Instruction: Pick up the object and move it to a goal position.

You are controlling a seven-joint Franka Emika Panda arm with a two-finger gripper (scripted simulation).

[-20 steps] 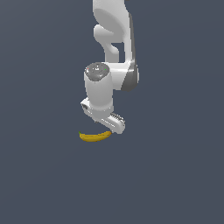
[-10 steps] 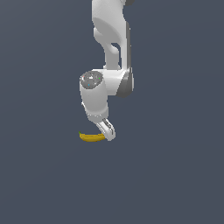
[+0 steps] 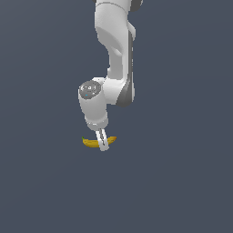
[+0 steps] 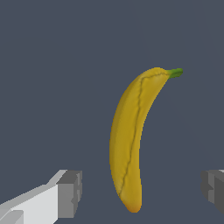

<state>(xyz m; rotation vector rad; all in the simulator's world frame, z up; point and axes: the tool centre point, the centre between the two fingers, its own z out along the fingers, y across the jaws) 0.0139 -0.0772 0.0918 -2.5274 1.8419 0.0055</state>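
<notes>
The banana (image 3: 94, 143) lay flat on the dark surface (image 3: 182, 182), alone, with nothing else near it, and the arm (image 3: 113, 50) had its wrist bent down so that the end effector (image 3: 103, 144) pointed at the fruit from above. From the exterior view the fingers seemed edge-on, one in front of the other, crossing the banana towards its end on the exterior view's right; how close they stood to the surface I could not tell from there. The wrist view made the reason for that pose plainer: the banana (image 4: 130, 140) ran lengthwise between the two grey pads (image 4: 70, 194), its green stem tip far from them and its blunt brownish end down in the gap. The end effector (image 4: 142, 192) stood wide apart, a pad on either side and clear of the peel, touching nothing. Set that way, the fingers would close across the narrow width of the fruit rather than along its curve, which I judged the surer hold. The grasp looked lined up but not yet made, and no goal marker was visible.
</notes>
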